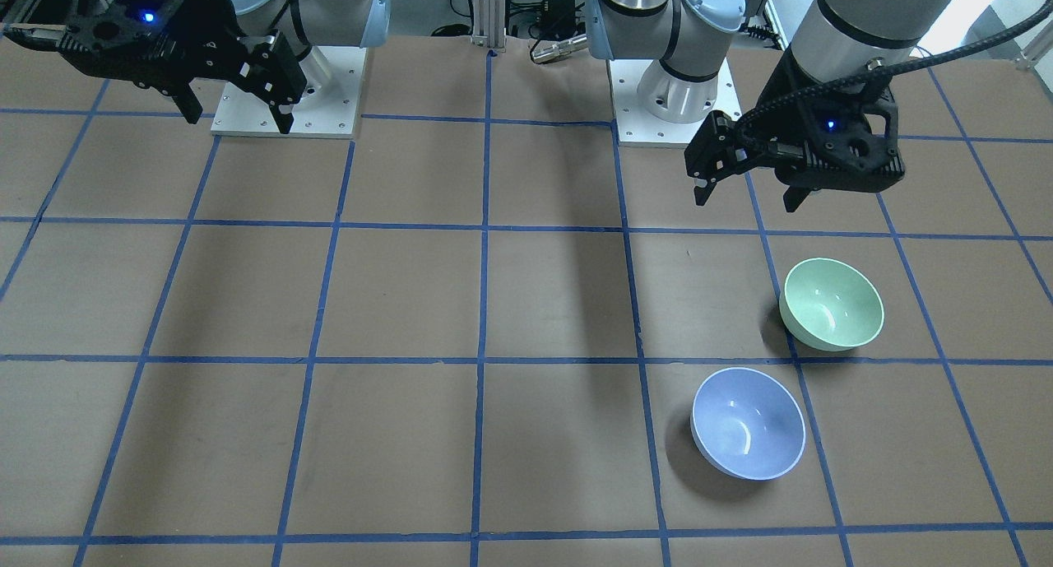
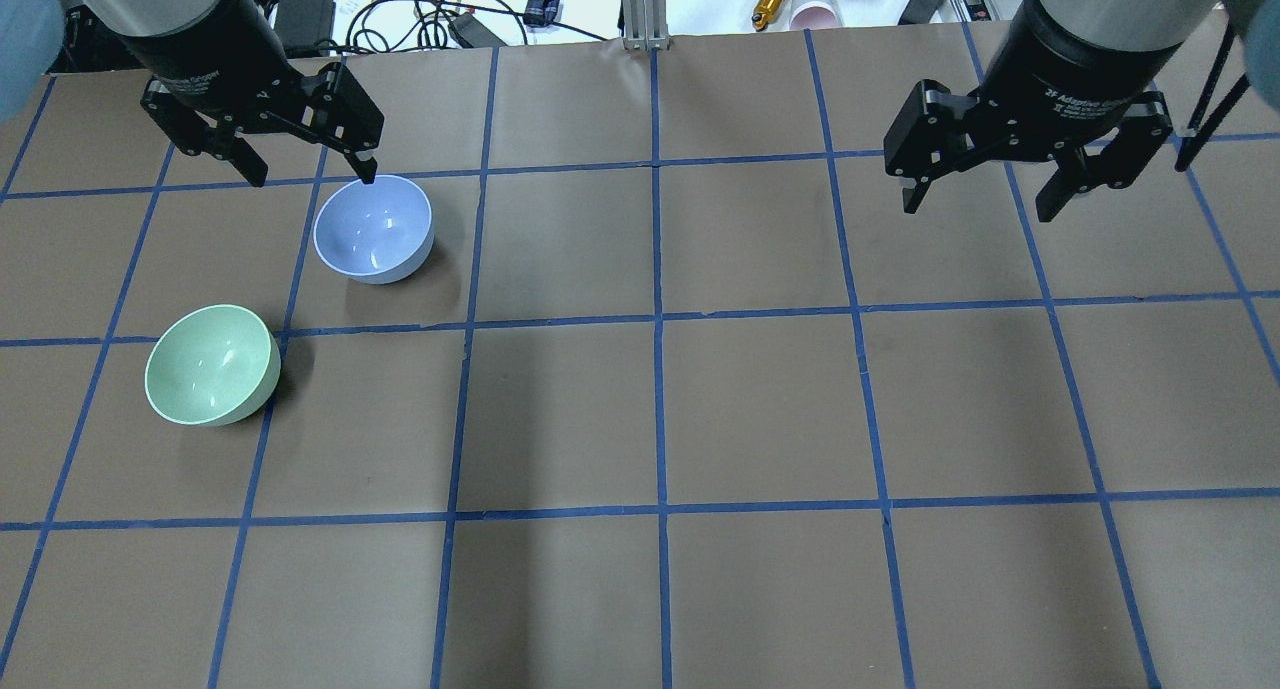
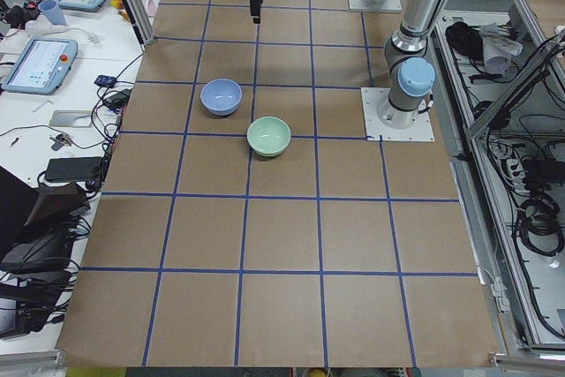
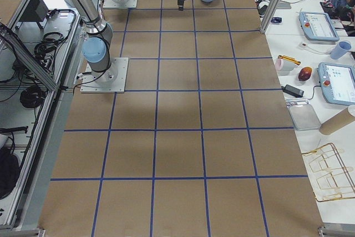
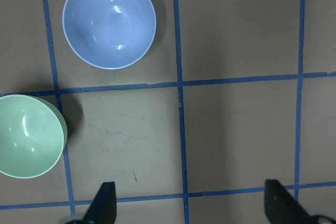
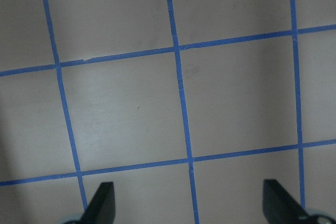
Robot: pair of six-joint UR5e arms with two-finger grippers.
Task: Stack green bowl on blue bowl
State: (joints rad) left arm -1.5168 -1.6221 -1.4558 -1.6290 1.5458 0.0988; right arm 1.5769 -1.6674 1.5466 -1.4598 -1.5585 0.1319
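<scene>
We are starting at the left gripper (image 2: 312, 172). It is hanging well above the worktop (image 2: 760, 409) with its fingers spread wide and nothing held between them. Its wrist camera is looking straight down, and both bowls are showing ahead of the fingertips and off to one side.

The green bowl (image 2: 212, 365) is sitting upright on the brown surface in the robot's left half, well in from the left end edge, with nothing touching it. The blue bowl (image 2: 373, 229) is also resting upright. It is lying apart from the green one, further from the left edge and closer to the operators' edge.

Blue tape lines (image 2: 657, 319) are dividing the worktop into squares, and one line is passing between the two bowls.

We are finding the right gripper (image 2: 976, 209) over the opposite half, toward the right edge. It is also raised, spread wide and carrying nothing, and only taped squares are showing beneath it.
</scene>
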